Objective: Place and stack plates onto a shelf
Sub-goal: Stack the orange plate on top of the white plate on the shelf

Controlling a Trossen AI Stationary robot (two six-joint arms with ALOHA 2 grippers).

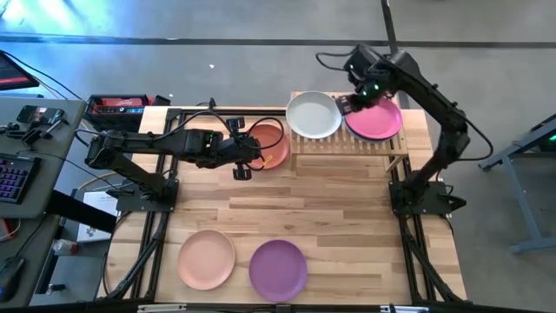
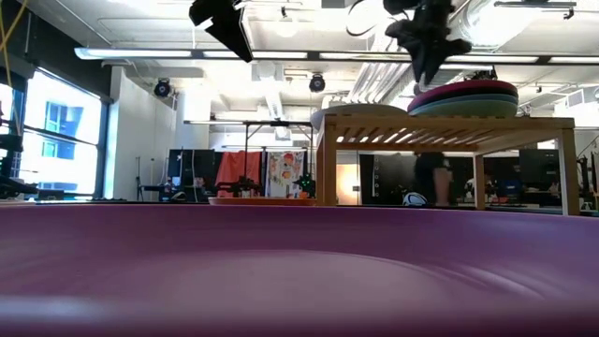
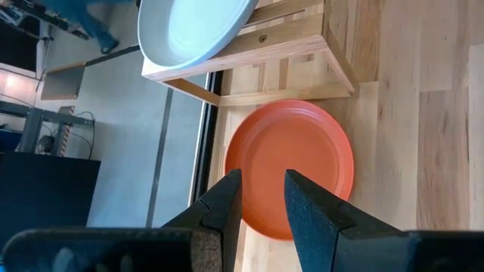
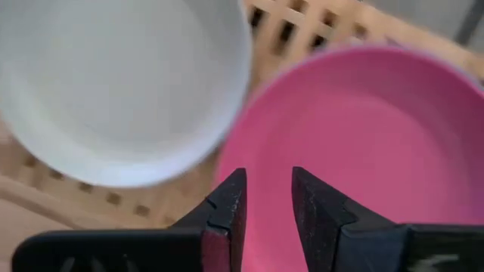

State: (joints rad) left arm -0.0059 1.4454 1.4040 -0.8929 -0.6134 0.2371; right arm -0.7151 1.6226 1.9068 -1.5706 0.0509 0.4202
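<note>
The bamboo shelf (image 1: 347,139) stands at the table's far edge. A light blue plate (image 1: 313,115) rests on its left half and a magenta plate (image 1: 375,119) tops a stack of plates (image 2: 465,101) on its right half. My right gripper (image 4: 268,200) is open and hovers just over the magenta plate's (image 4: 363,143) left rim. An orange-red plate (image 1: 271,144) lies flat on the table left of the shelf. My left gripper (image 3: 262,200) is open above the orange-red plate's (image 3: 291,162) near-left edge.
A peach plate (image 1: 207,258) and a purple plate (image 1: 278,269) lie side by side at the table's near edge; the purple one (image 2: 299,271) fills the low view's foreground. Bare tabletop (image 1: 330,200) lies between them and the shelf.
</note>
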